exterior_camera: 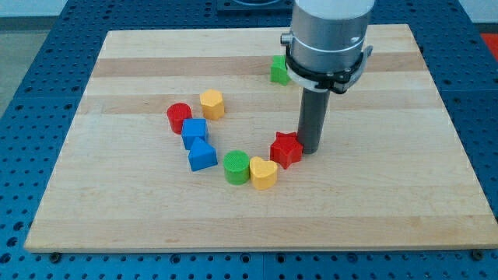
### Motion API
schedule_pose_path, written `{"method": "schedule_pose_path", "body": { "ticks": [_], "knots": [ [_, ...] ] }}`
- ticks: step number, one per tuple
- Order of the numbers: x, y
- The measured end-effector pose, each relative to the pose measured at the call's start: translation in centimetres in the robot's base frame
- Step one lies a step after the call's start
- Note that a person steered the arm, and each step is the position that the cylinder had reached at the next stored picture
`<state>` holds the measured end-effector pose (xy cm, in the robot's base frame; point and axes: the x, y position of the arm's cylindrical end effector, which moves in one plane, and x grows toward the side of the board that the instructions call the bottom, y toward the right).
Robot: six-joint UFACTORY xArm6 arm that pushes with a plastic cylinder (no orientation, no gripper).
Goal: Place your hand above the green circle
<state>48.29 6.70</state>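
Your green circle [236, 166] sits low on the wooden board [117, 210], a bit left of the view's centre. It's a short cylinder standing on its flat face, round axis straight up. Seen from here it has no long axis and no pointing direction you could call.

Neighbours: yellow heart [263, 173] touches it on the view's right. Blue triangular block [202, 155] is just beside it on the view's left. Blue cube [194, 132] sits above that, with the red cylinder [179, 117] and the yellow hexagon-like block [212, 103] further up. Red star [285, 149] is up and right of the heart.

Your arm comes in from the view's top, grey housing [327, 35] over a dark rod held vertical. My tip [310, 150] is down on the board, right against the star's right side; contact looks likely but you can't be sure. So the tip is right of the green circle, with the heart and star between them, not above it.

No gripper on this rig, so there is nothing to call spread or pinching.

A green block [279, 70] sits near the top, partly behind the housing, shape unclear.
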Motion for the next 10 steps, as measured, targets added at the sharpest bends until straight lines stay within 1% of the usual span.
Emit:
{"method": "schedule_pose_path", "body": {
  "ticks": [2,3,4,5,6,7,8,9,10],
  "knots": [
    [0.0,0.0],
    [-2.0,2.7],
    [4.9,6.6],
    [5.3,6.6],
    [2.2,5.1],
    [-2.9,4.5],
    [-6.8,4.4],
    [-13.3,-0.2],
    [-13.3,-0.3]
  ]
}}
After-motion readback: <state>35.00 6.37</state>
